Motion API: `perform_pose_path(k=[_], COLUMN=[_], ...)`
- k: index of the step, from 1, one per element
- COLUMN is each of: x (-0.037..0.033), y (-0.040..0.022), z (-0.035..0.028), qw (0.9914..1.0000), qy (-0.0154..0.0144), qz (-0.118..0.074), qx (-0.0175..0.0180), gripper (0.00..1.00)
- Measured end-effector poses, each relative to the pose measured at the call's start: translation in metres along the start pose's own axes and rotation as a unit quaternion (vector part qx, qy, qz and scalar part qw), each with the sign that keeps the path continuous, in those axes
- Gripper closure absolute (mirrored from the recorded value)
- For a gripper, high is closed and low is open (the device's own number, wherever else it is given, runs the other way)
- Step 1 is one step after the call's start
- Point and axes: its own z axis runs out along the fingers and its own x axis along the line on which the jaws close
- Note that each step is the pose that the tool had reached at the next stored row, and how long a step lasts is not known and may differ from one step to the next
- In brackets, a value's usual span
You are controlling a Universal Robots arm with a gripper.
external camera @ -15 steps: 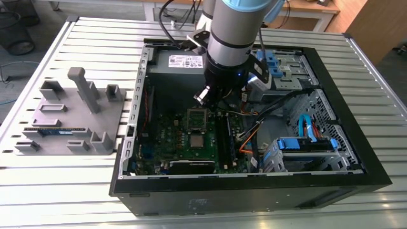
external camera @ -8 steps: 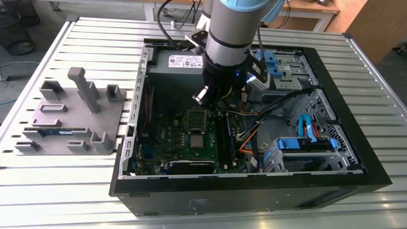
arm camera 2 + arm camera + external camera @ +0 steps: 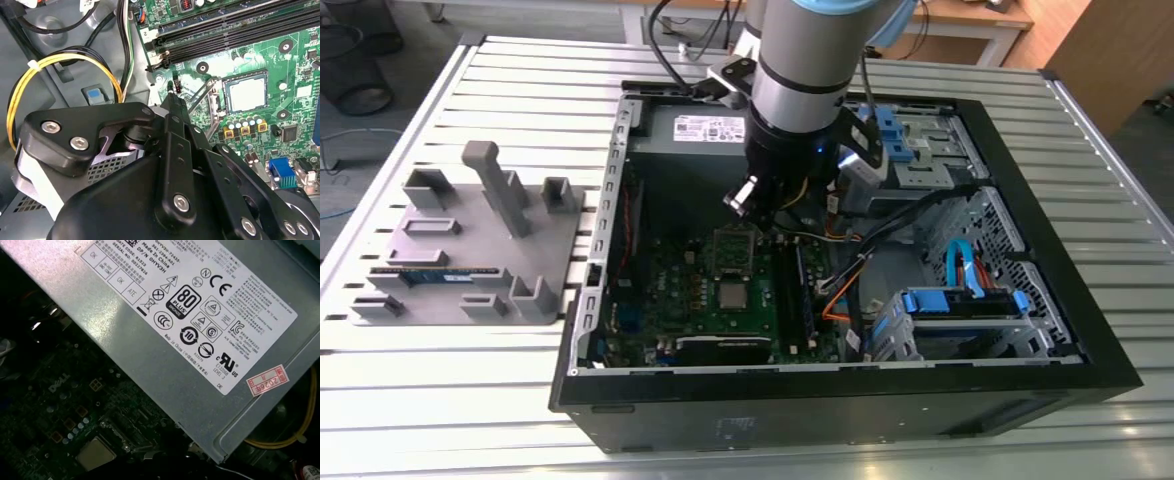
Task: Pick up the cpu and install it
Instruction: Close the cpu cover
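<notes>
The gripper (image 3: 767,205) hangs inside the open computer case (image 3: 1067,330), above the motherboard (image 3: 674,300) and close to the case's power supply end. In the second wrist view the black linkage of the gripper (image 3: 172,102) occupies the foreground, and its tip points down toward the board next to the open load frame (image 3: 207,97) of the socket. The fingers are pressed together, and nothing can be seen held between them.

The cpu (image 3: 736,294) lies flat on the motherboard, near the middle of the board, in the socket. In the second wrist view the cpu (image 3: 246,94) shows a pale metal top inside the square socket surround, apart from the gripper tip. In the first wrist view the cpu (image 3: 95,453) appears as a light square on the dark board, beside the edge of the power supply (image 3: 165,325).

The black memory slots (image 3: 225,30) run parallel to each other alongside the socket. A bundle of yellow wires (image 3: 60,62) loops over the case floor beside the board. The power supply (image 3: 700,128) sits at the far end of the case in the exterior view. Blue drive brackets (image 3: 967,300) stand in the case on the exterior view's right.

The case rests on a slatted metal table (image 3: 440,390). A grey fixture tray (image 3: 454,245) with upright posts lies on the table toward the exterior view's left edge, well apart from the gripper.
</notes>
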Motion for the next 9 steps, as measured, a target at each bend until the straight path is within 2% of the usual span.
perform_pose_path(k=[9], x=[0.0008], y=[0.0004], z=[-0.0029], qw=[0.99997], qy=[0.0004], qz=[-0.008], qx=[0.0], gripper=[0.89])
